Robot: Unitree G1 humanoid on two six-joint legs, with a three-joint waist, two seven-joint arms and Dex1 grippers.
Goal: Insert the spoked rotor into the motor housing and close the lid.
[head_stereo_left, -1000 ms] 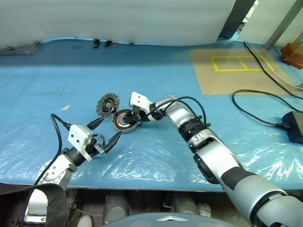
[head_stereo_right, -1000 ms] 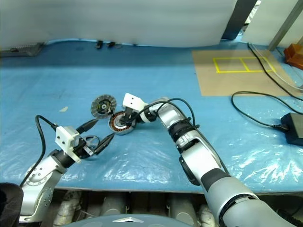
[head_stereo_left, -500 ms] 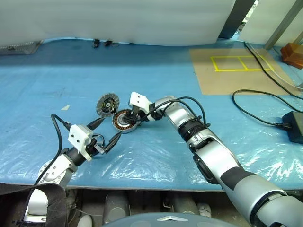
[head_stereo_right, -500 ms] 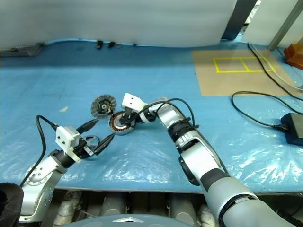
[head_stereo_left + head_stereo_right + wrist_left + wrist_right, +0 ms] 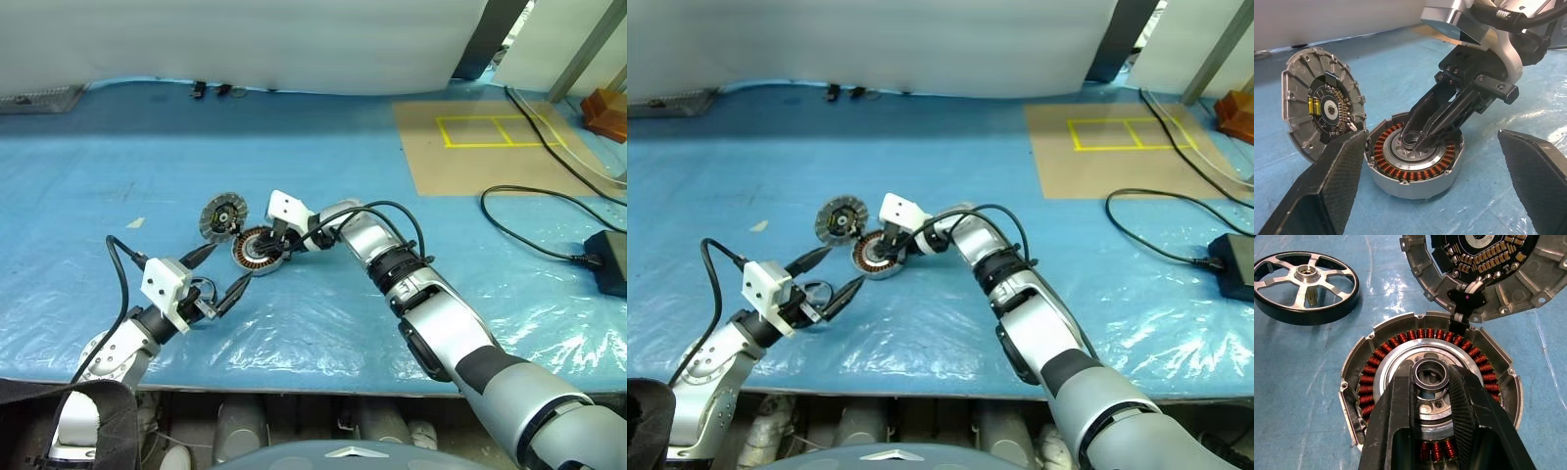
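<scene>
The table under its blue plastic sheet (image 5: 118, 147) gives a flat bed for the loose parts, all gathered where both claws can reach.

The motor housing (image 5: 1488, 367) lies flat and open side up directly beneath the right claw (image 5: 1432, 378), copper windings exposed. That way up, the wheel can probably be lowered straight in. The left claw (image 5: 227, 265) hangs with its fingers spread wide and nothing between them. The housing sits just ahead of its tips, so it looks ready to steady the casing or fetch a part.

The lid (image 5: 1322, 110), circuit board facing out, stands tilted on edge just past the right claw's tips. It touches the housing rim, and short wires tie the two together. That tether likely explains why it is propped there rather than laid aside.

The spoked rotor (image 5: 1305, 286) lies flat on the sheet beyond the housing from the right claw, apart from it and not yet inserted.

Smallest is a metal ring (image 5: 1430, 373) at the housing's centre. The right claw's fingers pinch it from both sides, angled down from above. I cannot tell whether it is loose or fixed. My guess is the claw is seating or checking it before the rotor goes in.
</scene>
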